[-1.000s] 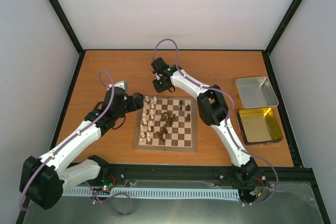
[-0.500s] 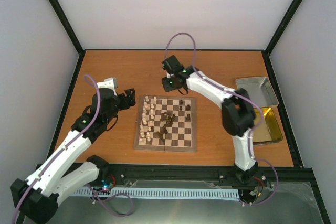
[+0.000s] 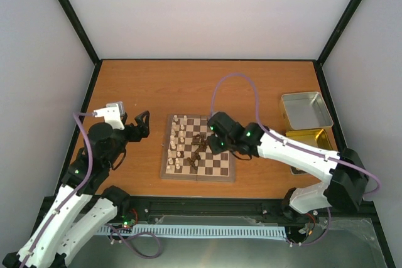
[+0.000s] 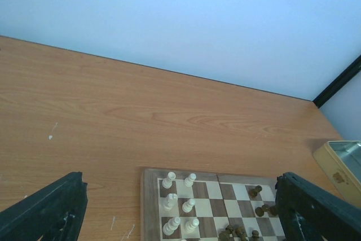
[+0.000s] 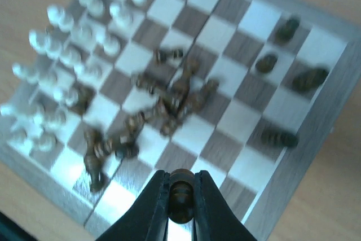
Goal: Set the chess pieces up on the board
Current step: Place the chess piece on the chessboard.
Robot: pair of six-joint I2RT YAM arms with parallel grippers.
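The board lies mid-table. Cream chessmen fill its left columns, and a loose heap of dark brown chess pieces lies in its middle. My right gripper hovers over the board's right half, shut on one dark brown piece held between its fingertips. In the right wrist view the heap is ahead, and a few dark pieces stand near the right edge. My left gripper stands open and empty, left of the board and off it.
A silver tray and a gold tray sit at the right, the gold one partly under my right arm. The silver tray's corner shows in the left wrist view. Black frame rails border the table.
My right arm swung from behind the board's far edge to low over its right half, carrying the dark piece. My left arm drew back leftward, away from the board.
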